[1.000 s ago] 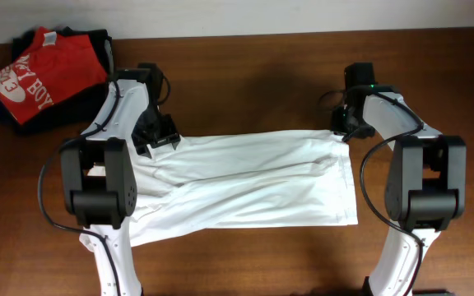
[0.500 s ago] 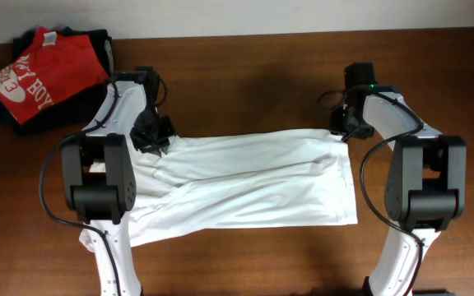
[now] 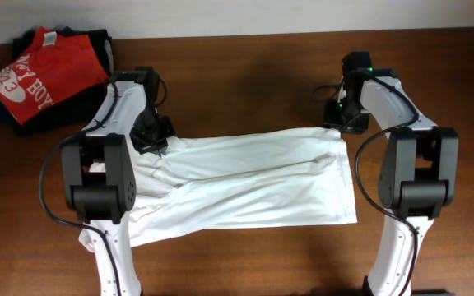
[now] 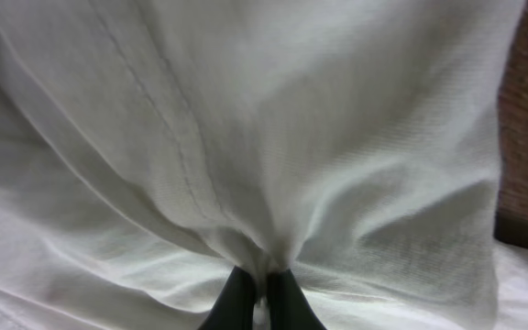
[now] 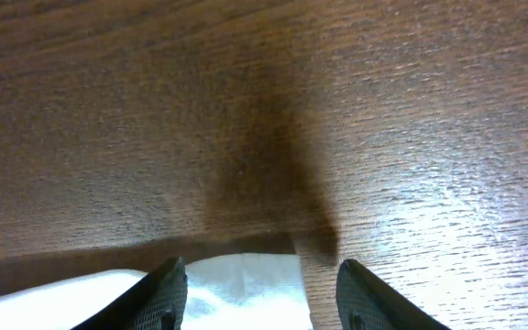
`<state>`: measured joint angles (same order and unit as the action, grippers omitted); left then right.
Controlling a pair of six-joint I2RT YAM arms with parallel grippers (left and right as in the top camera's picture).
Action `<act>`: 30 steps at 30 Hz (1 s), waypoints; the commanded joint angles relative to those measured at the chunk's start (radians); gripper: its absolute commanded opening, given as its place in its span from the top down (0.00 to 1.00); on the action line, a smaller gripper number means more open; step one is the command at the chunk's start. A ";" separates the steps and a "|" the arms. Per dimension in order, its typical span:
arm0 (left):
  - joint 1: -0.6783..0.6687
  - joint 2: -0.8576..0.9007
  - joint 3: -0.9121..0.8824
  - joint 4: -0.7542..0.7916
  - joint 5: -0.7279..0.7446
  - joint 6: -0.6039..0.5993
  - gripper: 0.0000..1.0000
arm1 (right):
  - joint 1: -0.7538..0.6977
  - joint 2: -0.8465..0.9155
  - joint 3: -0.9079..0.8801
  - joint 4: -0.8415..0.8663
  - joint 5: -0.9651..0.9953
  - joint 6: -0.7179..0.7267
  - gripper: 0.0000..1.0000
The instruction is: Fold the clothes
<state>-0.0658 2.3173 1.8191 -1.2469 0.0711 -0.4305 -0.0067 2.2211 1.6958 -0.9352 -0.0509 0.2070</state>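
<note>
Overhead, the white T-shirt is lying flat on the table between both arms, and the red T-shirt is sitting on dark garments at far left. In the left wrist view, the left gripper is pinching a fold of the white T-shirt. In the right wrist view, the right gripper is standing parted over its edge, gripping nothing.

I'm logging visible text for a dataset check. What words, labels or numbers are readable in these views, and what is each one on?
"BOY": large white lettering on the red T-shirt, seen from overhead.
The letters just before "BOY" are cut off by a fold and can't be read.
The smaller white marking at that shirt's lower left is too small and blurred to read.
The white T-shirt shows no print or lettering in any view.
The wrist views show no text.
</note>
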 commanded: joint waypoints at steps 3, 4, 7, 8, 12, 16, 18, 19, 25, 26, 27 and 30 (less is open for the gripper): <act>0.010 0.033 0.056 -0.040 -0.034 0.000 0.99 | 0.006 0.018 -0.011 -0.008 -0.006 0.011 0.81; 0.010 0.033 0.060 -0.045 -0.034 0.007 0.99 | 0.006 0.018 -0.011 -0.008 -0.006 0.012 0.94; 0.010 0.033 0.061 -0.049 -0.034 0.013 0.99 | 0.005 0.018 -0.009 0.004 0.001 0.015 0.96; 0.010 0.033 0.071 -0.068 -0.034 0.013 1.00 | 0.005 0.018 0.000 0.004 0.012 0.023 0.96; 0.009 0.032 0.179 -0.172 -0.035 0.013 1.00 | 0.005 0.018 0.071 -0.043 0.059 0.038 0.96; 0.009 0.032 0.220 -0.217 -0.068 0.015 0.99 | 0.005 0.018 0.138 -0.120 0.063 0.037 0.96; 0.009 0.032 0.220 -0.222 -0.068 0.029 0.99 | 0.005 0.018 0.138 -0.126 0.063 0.037 0.96; 0.009 0.032 0.220 -0.230 -0.072 0.029 0.99 | 0.005 0.018 0.138 -0.128 0.063 0.037 0.96; 0.009 -0.017 0.272 -0.390 -0.182 0.027 0.99 | -0.015 -0.085 0.145 -0.206 0.063 0.045 0.96; 0.010 -0.024 0.272 -0.430 -0.230 0.000 1.00 | -0.030 -0.100 0.145 -0.236 0.062 0.045 0.96; 0.010 -0.036 0.269 -0.442 -0.249 -0.009 1.00 | -0.049 -0.117 0.145 -0.279 0.062 0.045 0.96; 0.010 -0.101 0.249 -0.442 -0.209 0.016 0.99 | -0.066 -0.171 0.145 -0.381 0.062 0.045 0.96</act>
<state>-0.0654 2.3108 2.0739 -1.6821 -0.0963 -0.4191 -0.0494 2.1185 1.8194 -1.2713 -0.0319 0.2401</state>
